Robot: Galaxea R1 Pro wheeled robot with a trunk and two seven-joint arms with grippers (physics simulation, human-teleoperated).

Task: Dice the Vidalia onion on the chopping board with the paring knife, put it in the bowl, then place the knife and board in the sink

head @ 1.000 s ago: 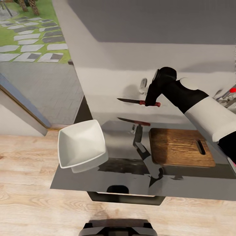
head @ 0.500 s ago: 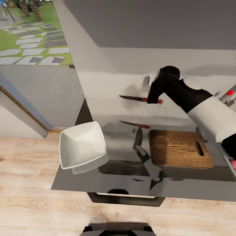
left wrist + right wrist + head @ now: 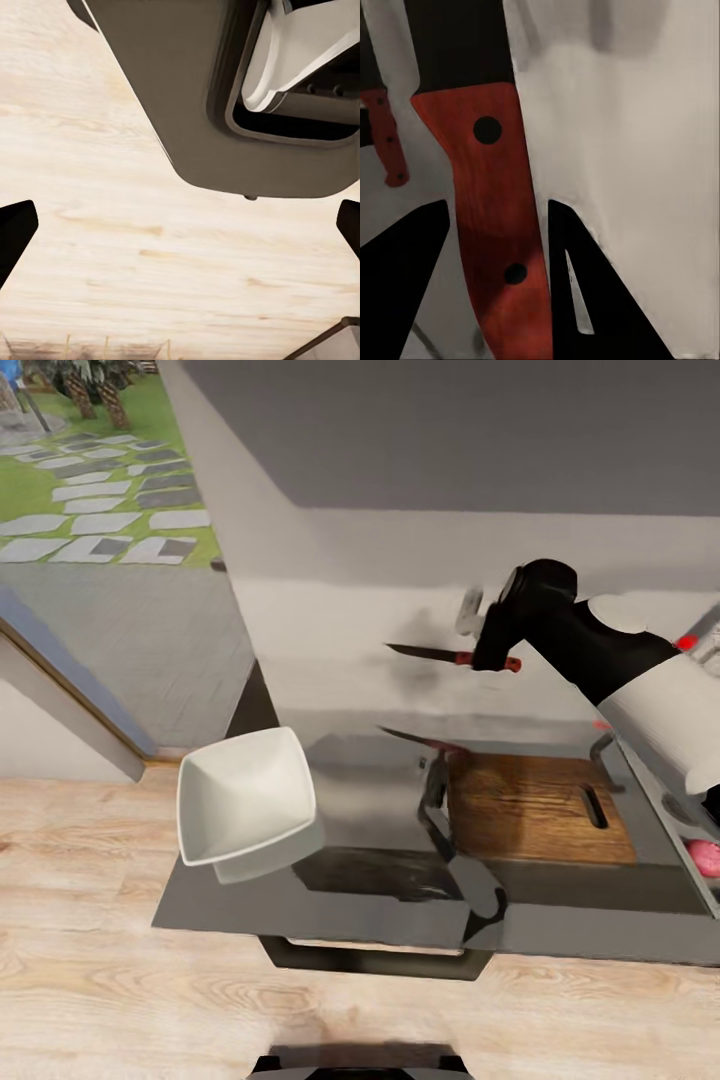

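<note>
Up above the countertop (image 3: 350, 880), the right gripper (image 3: 492, 658) is clamped on the paring knife (image 3: 452, 656) by its red handle, blade level. Below it the chopping board (image 3: 535, 808) lies toward the countertop's right end beside the sink (image 3: 672, 800), while the bowl (image 3: 243, 800) stands at the left end. Over wooden floor, the left gripper (image 3: 180, 225) has its fingers spread wide apart.

Sink (image 3: 668, 800) and a pink object (image 3: 706, 857) cut by frame edge.
</note>
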